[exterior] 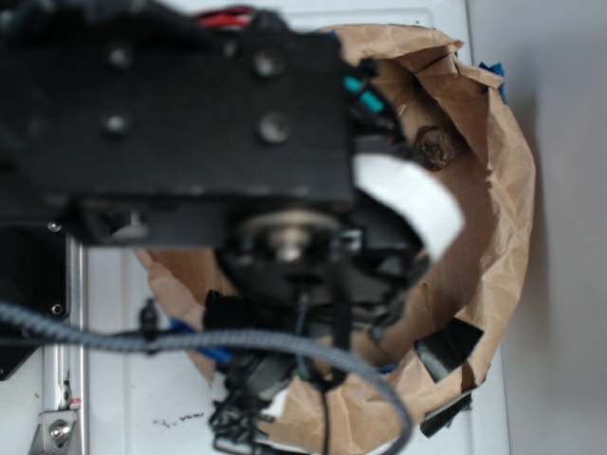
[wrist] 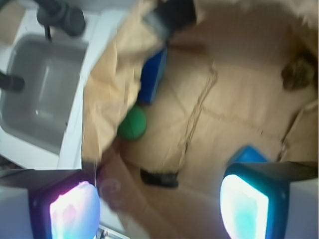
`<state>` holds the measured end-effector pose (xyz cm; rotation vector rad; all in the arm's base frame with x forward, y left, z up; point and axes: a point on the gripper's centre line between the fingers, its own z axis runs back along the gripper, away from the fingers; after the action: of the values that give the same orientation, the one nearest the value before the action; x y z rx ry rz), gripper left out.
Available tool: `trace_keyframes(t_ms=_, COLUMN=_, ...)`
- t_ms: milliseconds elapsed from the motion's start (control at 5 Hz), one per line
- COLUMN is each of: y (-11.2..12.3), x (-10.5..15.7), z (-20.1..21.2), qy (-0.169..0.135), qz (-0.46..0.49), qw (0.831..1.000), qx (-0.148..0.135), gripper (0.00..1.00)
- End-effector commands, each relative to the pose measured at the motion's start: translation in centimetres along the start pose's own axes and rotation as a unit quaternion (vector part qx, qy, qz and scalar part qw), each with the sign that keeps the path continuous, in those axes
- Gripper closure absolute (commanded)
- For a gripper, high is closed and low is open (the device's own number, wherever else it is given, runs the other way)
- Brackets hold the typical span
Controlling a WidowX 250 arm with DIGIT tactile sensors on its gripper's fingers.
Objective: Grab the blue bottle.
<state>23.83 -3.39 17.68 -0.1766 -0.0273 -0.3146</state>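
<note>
Blurred black arm (exterior: 180, 114) fills the exterior view above a crumpled brown paper ring (exterior: 507, 237), while from the wrist the jaws stand released and empty, the blue bottle (wrist: 152, 74) lying against the paper wall beside a green ball (wrist: 132, 124).

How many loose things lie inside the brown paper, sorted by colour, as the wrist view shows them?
Blue: 2, the blue bottle and another blue object
Green: 1, the green ball
Dark brown: 1, the rock
Total: 4
</note>
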Motion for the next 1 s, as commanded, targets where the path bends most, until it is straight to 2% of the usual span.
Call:
trace_keyframes(t_ms=0, y=4.4, x=2.3, z=-1.1, qy=-0.005, qz=-0.103, qw=0.995, qx=0.011, gripper=0.00)
trace_keyframes(t_ms=200, y=6.7, x=3.6, z=-1.8, qy=0.002, qz=-0.156, qw=0.987, qx=0.042, gripper=0.00)
trace_keyframes(t_ms=400, y=8.1, x=7.6, z=-1.4, qy=-0.002, qz=-0.179, qw=0.983, qx=0.042, gripper=0.00)
trace_keyframes(t_ms=600, y=8.8, x=7.4, z=-2.1, qy=0.009, qz=-0.202, qw=0.978, qx=0.045, gripper=0.00)
trace_keyframes(t_ms=800, y=6.8, x=4.6, z=-2.9, qy=0.035, qz=-0.252, qw=0.966, qx=0.041, gripper=0.00)
